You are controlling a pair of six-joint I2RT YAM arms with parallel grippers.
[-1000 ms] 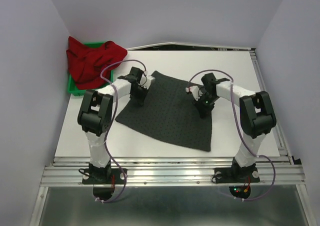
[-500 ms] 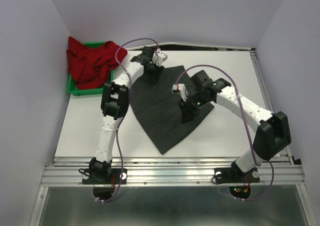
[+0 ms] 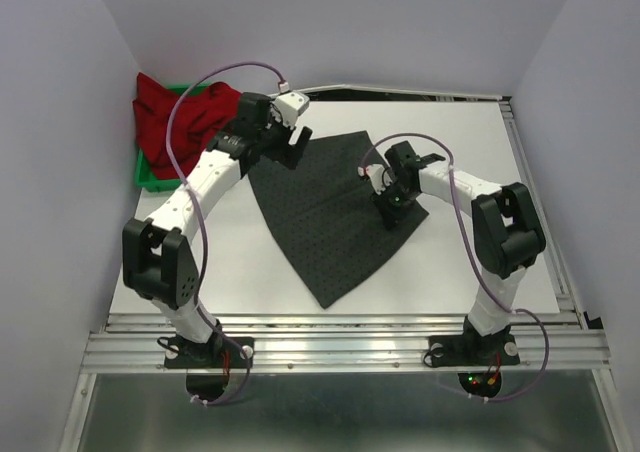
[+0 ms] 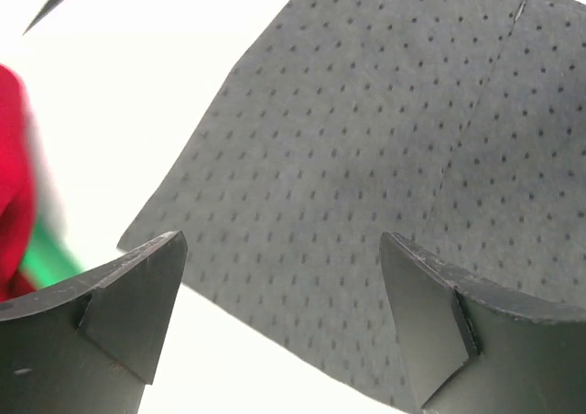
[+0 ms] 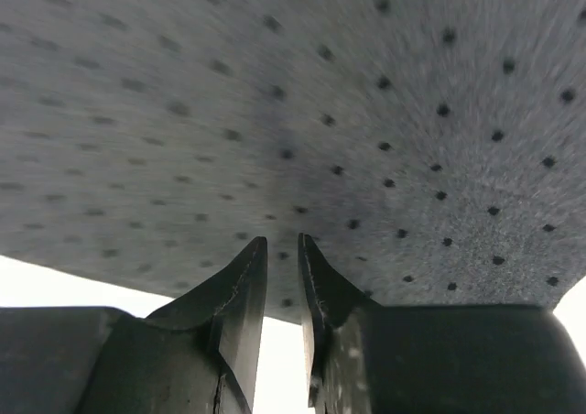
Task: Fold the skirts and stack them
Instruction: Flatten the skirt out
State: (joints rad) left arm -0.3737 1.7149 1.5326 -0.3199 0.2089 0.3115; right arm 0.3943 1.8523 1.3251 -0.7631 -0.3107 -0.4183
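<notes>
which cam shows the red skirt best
Top external: the red skirt lies heaped over the green bin at far left. Left wrist catches only a blurred red sliver at its edge; right wrist shows none.

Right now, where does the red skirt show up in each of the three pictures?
Top: red skirt, far left, heaped in the green bin.
Left wrist: red skirt, a blur at the left edge.
Right wrist: not in it.
Shared landmark: the dotted skirt, seen in all three.

white arms (image 3: 200, 184), black joints (image 3: 505, 234), purple cables (image 3: 250, 65)
</notes>
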